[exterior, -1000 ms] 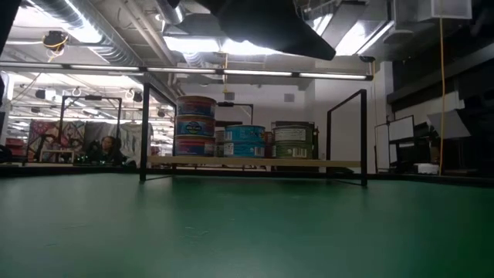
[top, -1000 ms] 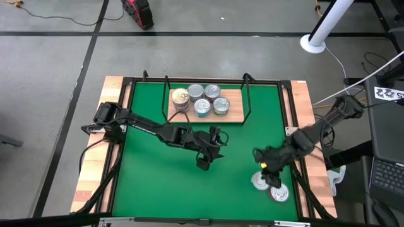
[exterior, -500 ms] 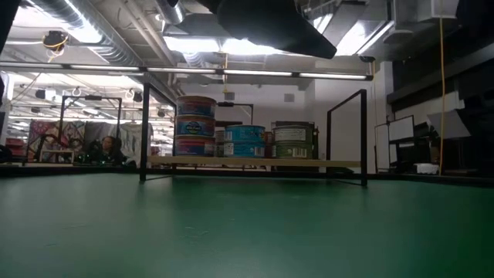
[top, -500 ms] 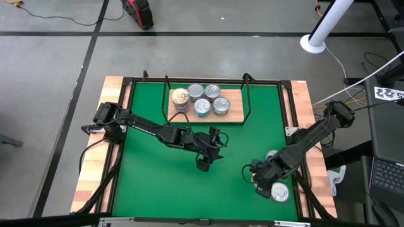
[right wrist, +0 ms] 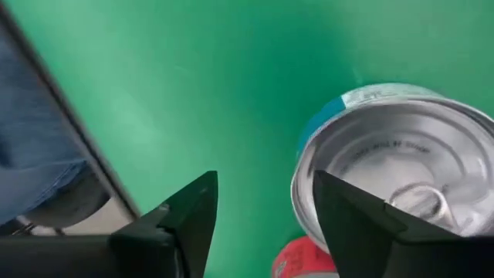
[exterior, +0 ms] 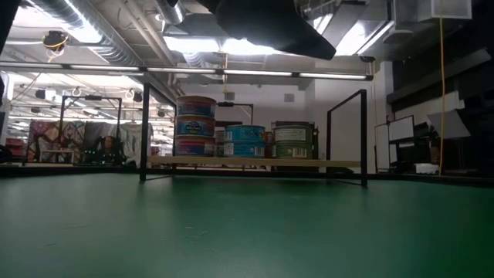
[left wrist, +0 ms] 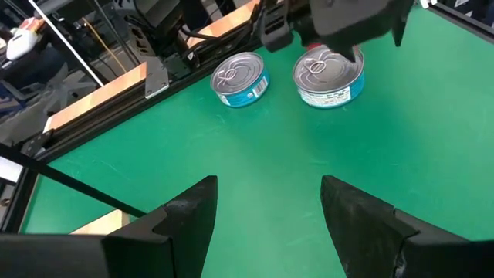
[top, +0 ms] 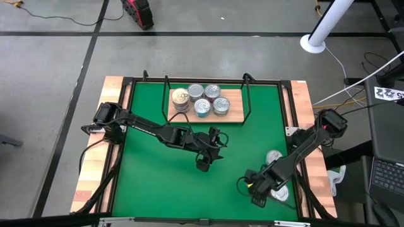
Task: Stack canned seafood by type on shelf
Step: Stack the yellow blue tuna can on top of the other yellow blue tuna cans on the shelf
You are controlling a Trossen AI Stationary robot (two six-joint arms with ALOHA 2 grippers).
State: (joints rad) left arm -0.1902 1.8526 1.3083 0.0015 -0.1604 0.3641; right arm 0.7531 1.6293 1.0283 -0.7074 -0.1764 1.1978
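The shelf [top: 235, 113], a light-wood board with black wire uprights, stands at the far middle of the green mat and bears several tins [top: 199, 99]. In the low view one stack [exterior: 195, 126] rises above the rest. Three loose tins lie at the near right: a teal one [left wrist: 241, 77], a second teal one [left wrist: 328, 73] and a red one [right wrist: 305, 259] in front of it. My right gripper [top: 255, 186] is open just above the second teal tin [right wrist: 394, 170], which lies beside one finger, not between them. My left gripper [top: 203, 162] is open and empty at mid-mat.
A black frame and wooden table edges [top: 303, 101] surround the green mat [top: 151, 170]. Bare mat lies between the shelf and the grippers and along the near left. Cables and a laptop [top: 386, 176] sit beyond the table's right edge.
My right gripper has gone toward the table's near edge and a little toward the left, and now stands low over the loose tins at the near right. One tin farther back, hidden under the arm before, now shows.
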